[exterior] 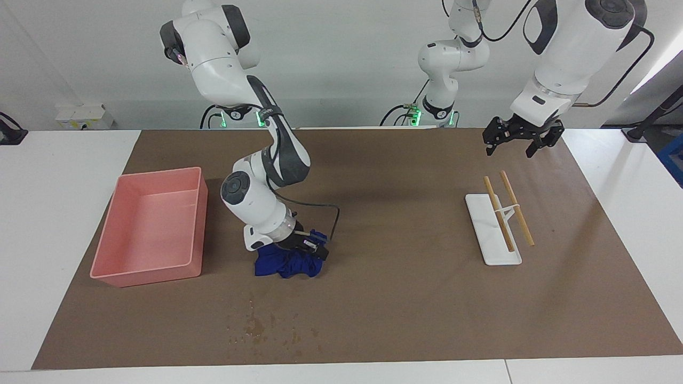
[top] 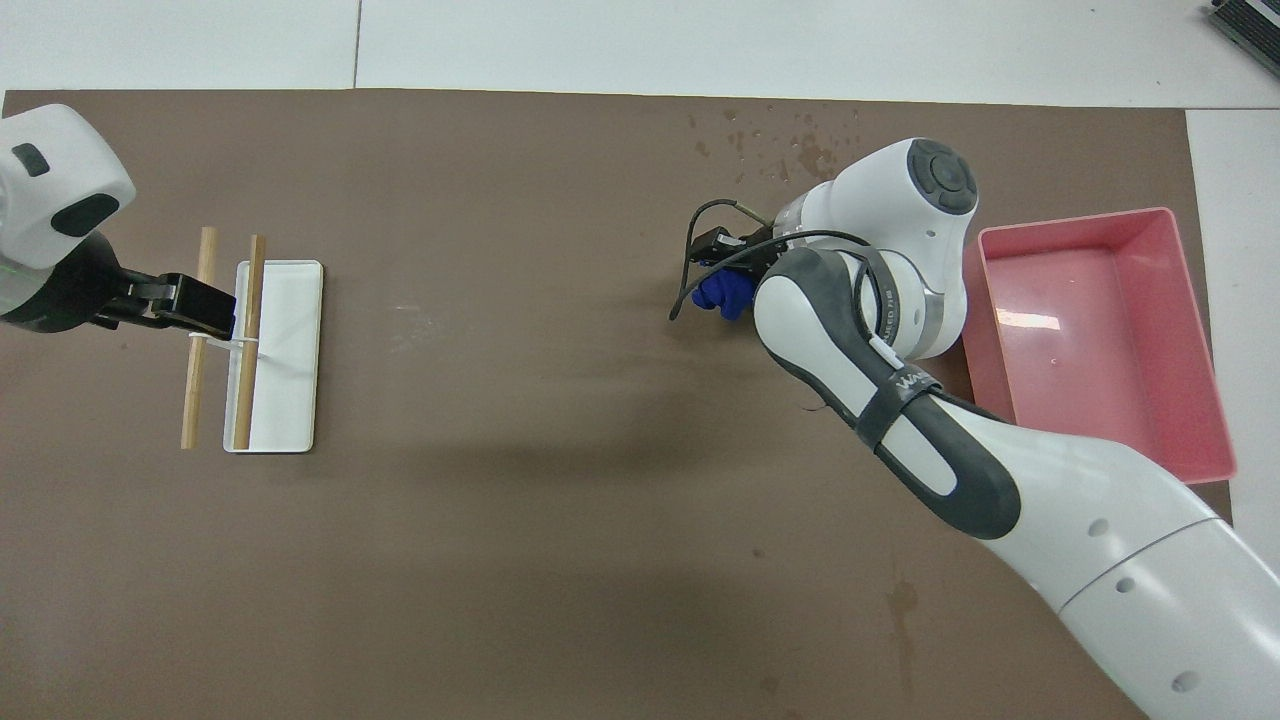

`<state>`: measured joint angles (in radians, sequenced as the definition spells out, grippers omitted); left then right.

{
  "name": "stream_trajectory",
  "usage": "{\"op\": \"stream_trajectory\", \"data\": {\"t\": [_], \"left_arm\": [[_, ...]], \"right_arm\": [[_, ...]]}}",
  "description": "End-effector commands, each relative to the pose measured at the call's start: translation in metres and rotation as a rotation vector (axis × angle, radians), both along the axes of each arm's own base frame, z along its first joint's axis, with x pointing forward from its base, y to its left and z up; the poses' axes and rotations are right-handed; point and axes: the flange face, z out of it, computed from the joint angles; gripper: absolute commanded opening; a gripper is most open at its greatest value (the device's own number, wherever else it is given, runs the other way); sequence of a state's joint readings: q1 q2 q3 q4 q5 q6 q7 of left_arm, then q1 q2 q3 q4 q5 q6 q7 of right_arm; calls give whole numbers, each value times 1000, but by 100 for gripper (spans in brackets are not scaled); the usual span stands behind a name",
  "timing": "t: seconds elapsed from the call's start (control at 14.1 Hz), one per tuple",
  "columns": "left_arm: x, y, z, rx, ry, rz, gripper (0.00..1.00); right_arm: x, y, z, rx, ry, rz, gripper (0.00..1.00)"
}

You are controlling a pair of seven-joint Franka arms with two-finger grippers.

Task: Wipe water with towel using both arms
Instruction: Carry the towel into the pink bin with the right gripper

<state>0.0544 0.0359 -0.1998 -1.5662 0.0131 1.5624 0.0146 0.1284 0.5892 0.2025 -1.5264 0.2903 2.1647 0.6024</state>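
**Towel in the right gripper's grasp, water not yet reached**

The right gripper [exterior: 312, 249] is lifting the towel [exterior: 288, 265], its fingertips closed on a fold at the top of the bunch. The towel is hanging crumpled from the gripper, near the tray [exterior: 109, 273] and toward the right arm's end of the table. The water [exterior: 261, 325] is sitting as damp blotches and speckles farther from the robots than the towel, apart from it, so the cloth is not yet covering the spill.

The left gripper [exterior: 516, 140] is hanging in the air with its fingers spread wide and nothing between them, above the mat close to the rack [exterior: 493, 250] with its two sticks [exterior: 516, 209]. That arm is waiting.

The towel is looking light, soft and limp, full of wrinkles, so it is likely giving way under any push and dragging flat rather than sliding as one piece. A pinch on a thick fold near the top is probably the surest hold; a thin edge may be slipping free once the cloth is wet and clinging to the mat. Bunched like this, it is offering little wiping surface, so spreading it may be helping.
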Motion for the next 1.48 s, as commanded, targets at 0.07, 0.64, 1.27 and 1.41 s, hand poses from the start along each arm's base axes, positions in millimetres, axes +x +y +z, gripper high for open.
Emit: {"op": "stream_trajectory", "data": {"t": [0.07,0.64,1.27,1.41], "left_arm": [[-6,3,1,3,0,-1,100],[-6,3,1,3,0,-1,100],[-6,3,1,3,0,-1,100],[-6,3,2,3,-1,-1,100]], "right_arm": [[-19,-17,70,-118,23,132,0],[-89,-134,246,-275,-1,530,0],[-114,-276,287,-456,-81,850,0],[-112,-295,262,-466,-112,902,0]]}}
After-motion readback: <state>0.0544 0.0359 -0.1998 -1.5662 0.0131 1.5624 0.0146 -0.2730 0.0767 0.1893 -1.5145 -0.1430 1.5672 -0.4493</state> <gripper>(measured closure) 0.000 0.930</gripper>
